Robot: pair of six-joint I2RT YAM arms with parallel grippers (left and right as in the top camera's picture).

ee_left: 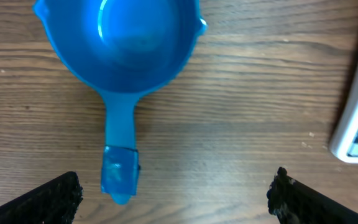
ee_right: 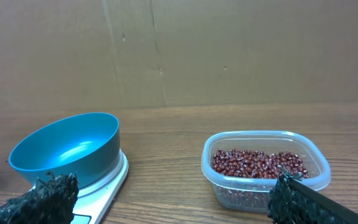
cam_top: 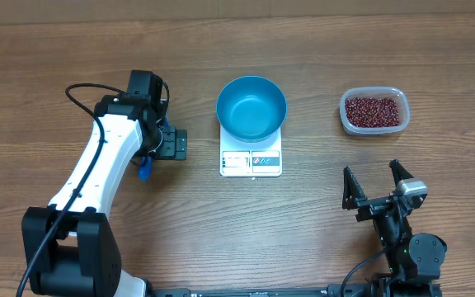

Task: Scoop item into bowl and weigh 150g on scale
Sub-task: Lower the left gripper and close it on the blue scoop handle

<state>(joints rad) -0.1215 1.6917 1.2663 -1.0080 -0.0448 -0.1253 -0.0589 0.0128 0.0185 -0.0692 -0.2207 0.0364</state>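
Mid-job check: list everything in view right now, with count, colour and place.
bowl: 1, blue, empty, standing on the scale at the table's centre
scale: 1, white, under the bowl
tub: 1, clear plastic, right of the scale
beans: many, dark red-brown, in the tub
scoop: 1, blue, empty, lying on the table left of the scale
table: 1, brown wood, under everything
left claw: 1, black, open and empty, above the scoop's handle
right claw: 1, black, open and empty, on the robot's side of the tub
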